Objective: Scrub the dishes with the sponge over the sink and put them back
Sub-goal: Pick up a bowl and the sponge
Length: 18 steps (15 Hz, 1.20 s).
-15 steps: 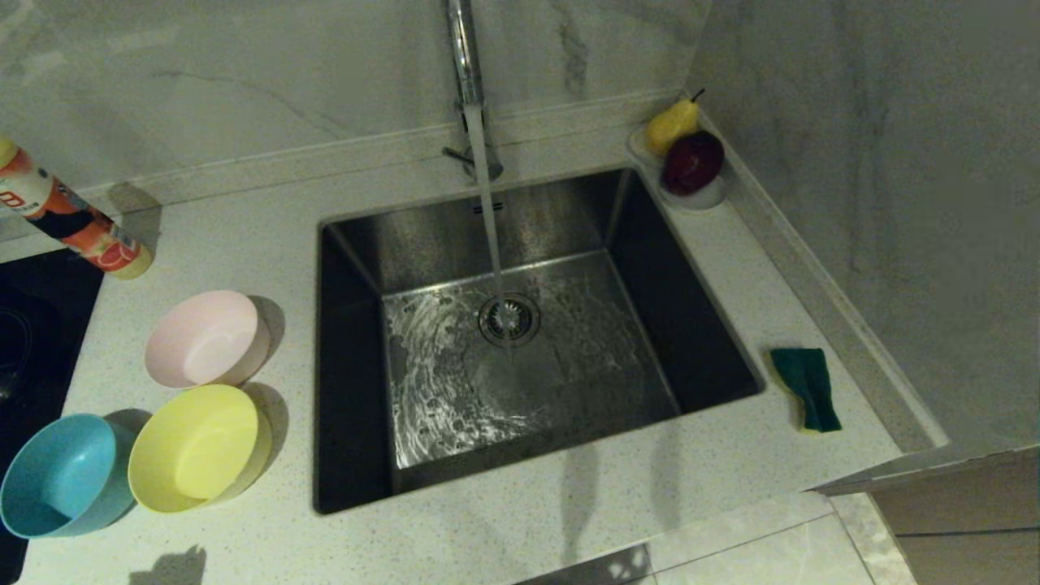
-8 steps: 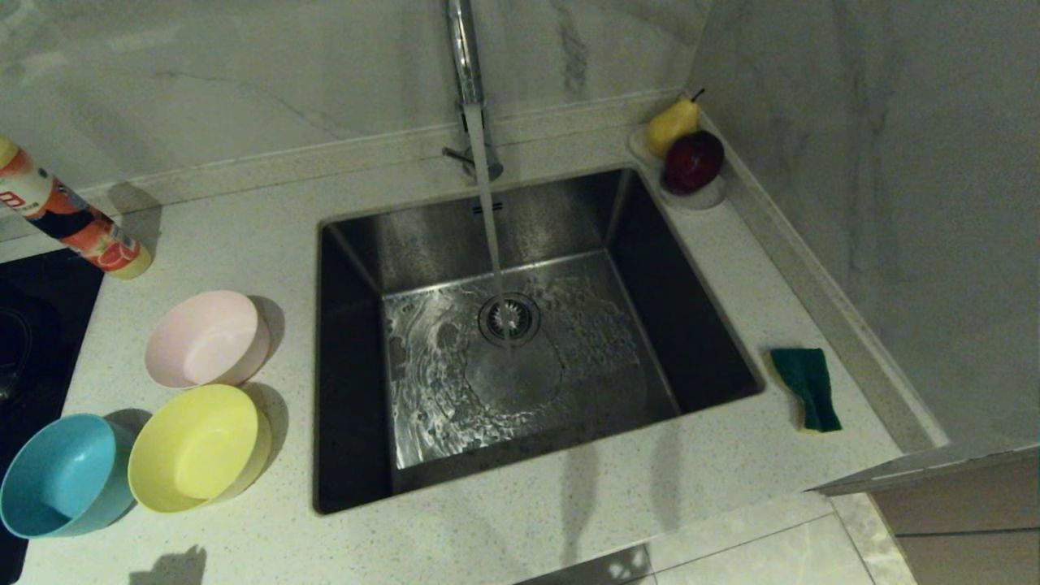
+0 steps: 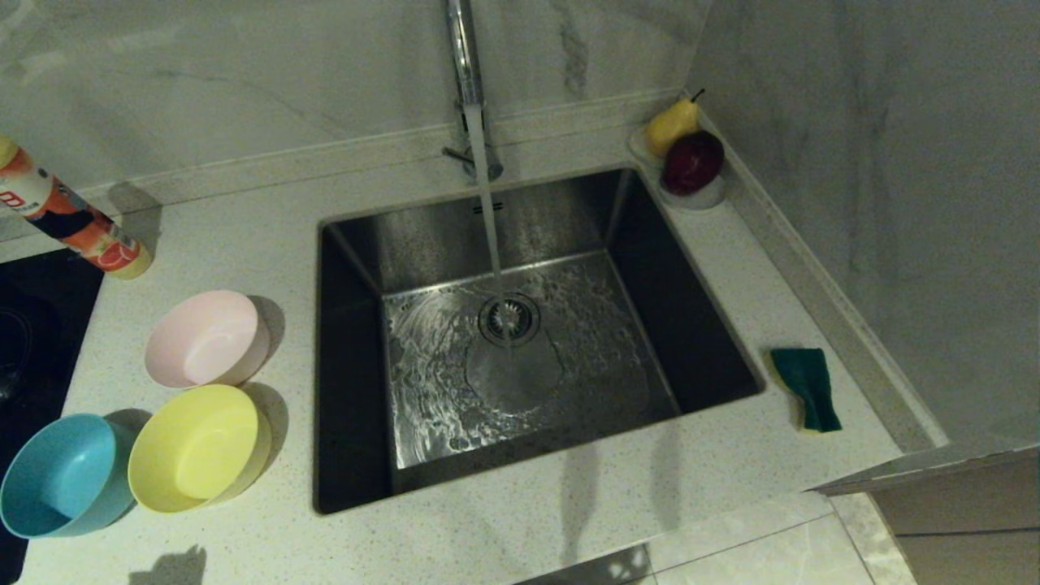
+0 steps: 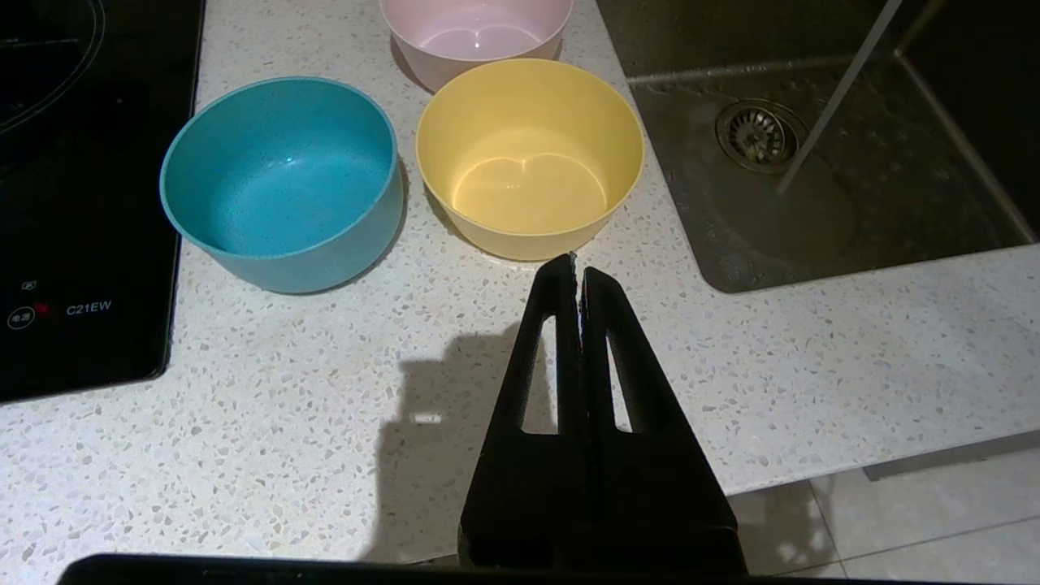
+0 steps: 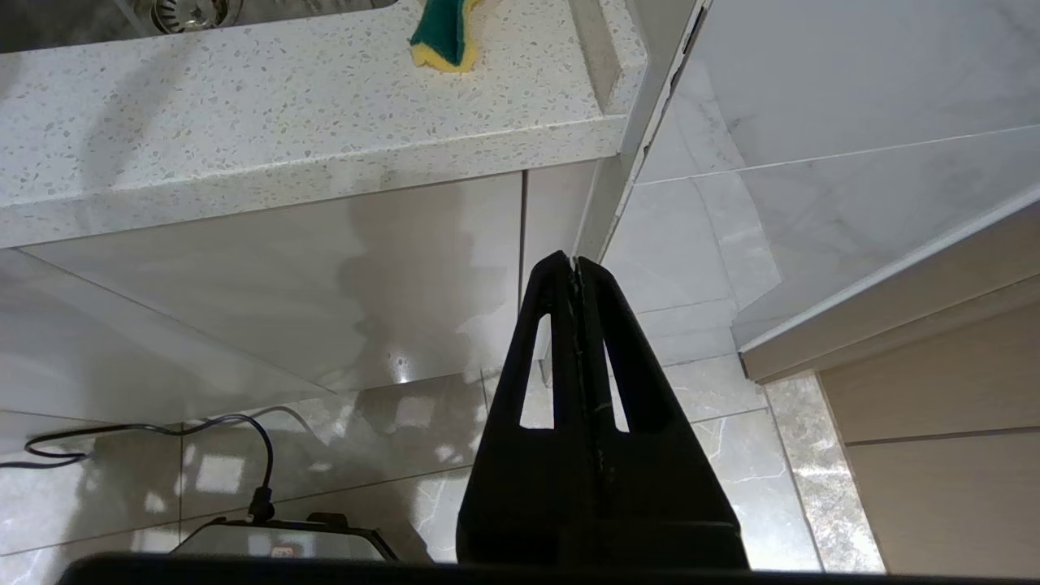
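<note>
Three bowls stand upright on the counter left of the sink: a pale pink bowl, a yellow bowl and a light blue bowl. The sponge, green face up on yellow foam, lies on the counter right of the sink. Water runs from the tap onto the drain strainer. My left gripper is shut and empty, hanging over the counter's front edge just short of the yellow bowl. My right gripper is shut and empty, below the counter's front edge, under the sponge's corner. Neither arm shows in the head view.
A white dish with a pear and a dark red fruit sits in the back right corner. An orange bottle stands at the back left. A black hob borders the bowls. A wall closes the right side.
Only the ripples of running water on the sink floor shift. Bowls, sponge and both arms stay where they were.
</note>
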{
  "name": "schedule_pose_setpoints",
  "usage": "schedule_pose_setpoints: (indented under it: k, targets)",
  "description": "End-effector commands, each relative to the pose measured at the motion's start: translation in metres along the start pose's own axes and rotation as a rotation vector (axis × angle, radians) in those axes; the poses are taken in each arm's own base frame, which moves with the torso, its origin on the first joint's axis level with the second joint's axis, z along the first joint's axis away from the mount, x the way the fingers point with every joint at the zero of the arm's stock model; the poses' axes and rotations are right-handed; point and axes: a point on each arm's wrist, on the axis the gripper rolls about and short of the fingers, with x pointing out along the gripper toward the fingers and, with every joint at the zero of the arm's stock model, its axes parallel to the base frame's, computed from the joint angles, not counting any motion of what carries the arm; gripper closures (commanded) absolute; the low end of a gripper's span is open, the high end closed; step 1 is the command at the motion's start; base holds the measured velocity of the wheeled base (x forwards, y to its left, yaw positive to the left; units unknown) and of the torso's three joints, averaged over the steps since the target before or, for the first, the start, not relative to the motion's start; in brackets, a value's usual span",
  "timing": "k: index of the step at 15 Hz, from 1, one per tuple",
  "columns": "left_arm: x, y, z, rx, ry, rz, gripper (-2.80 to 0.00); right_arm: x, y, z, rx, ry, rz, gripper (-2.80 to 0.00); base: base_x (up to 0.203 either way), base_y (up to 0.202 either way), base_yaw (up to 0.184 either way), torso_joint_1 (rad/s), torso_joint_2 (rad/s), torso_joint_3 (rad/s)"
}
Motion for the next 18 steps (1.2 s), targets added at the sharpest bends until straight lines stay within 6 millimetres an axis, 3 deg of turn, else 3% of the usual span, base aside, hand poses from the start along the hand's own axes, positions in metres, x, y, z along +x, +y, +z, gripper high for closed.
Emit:
schedule_pose_setpoints:
  k: [1, 10, 15, 16, 18]
  targets:
    - [0.002, 0.000, -0.011, 0.001, 0.041, 0.003, 0.00, 0.000, 0.000, 0.000, 0.000, -0.002, 0.000, 0.00, 0.000, 0.000, 0.000, 0.000, 0.00, 0.000]
    - [0.002, 0.000, -0.011, 0.001, 0.041, 0.002, 0.00, -0.002, 0.000, 0.006, -0.021, -0.028, -0.004, 0.00, 0.000, 0.000, 0.000, 0.000, 0.00, 0.000]
    - [0.002, 0.000, -0.011, 0.001, 0.041, 0.002, 0.00, -0.035, 0.001, 0.086, -0.025, -0.137, 0.062, 0.00, 0.000, 0.000, 0.000, 0.000, 0.00, 0.000]
    - [0.002, 0.000, -0.011, 0.001, 0.041, 0.002, 0.00, -0.037, 0.002, 0.103, -0.025, -0.103, 0.096, 0.00, 0.000, 0.000, 0.000, 0.000, 0.00, 0.000]
    - [0.002, 0.000, -0.011, 0.001, 0.041, 0.003, 0.00, -0.023, 0.003, 0.125, -0.021, -0.002, 0.145, 0.00, 0.000, 0.000, 0.000, 0.000, 0.00, 0.000]
